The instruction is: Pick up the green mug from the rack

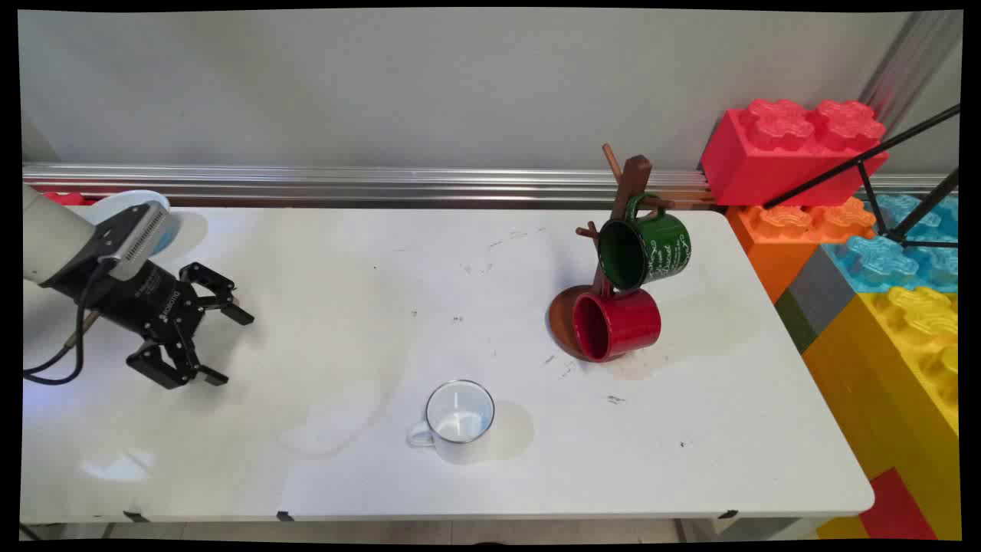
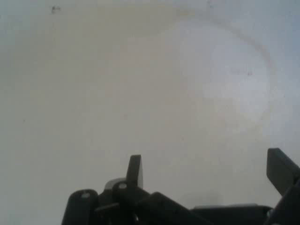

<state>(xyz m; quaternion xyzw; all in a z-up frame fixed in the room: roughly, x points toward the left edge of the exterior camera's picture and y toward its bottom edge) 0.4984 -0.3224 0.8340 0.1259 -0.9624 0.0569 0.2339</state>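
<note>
Gripper (image 1: 224, 345), black, two-fingered, spread wide and empty low over the white table (image 1: 345, 261), could scrape it if lowered.

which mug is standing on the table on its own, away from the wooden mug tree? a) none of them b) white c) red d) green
b: the white mug stands upright on the table, while the green mug and the red mug are at the mug tree.
</note>
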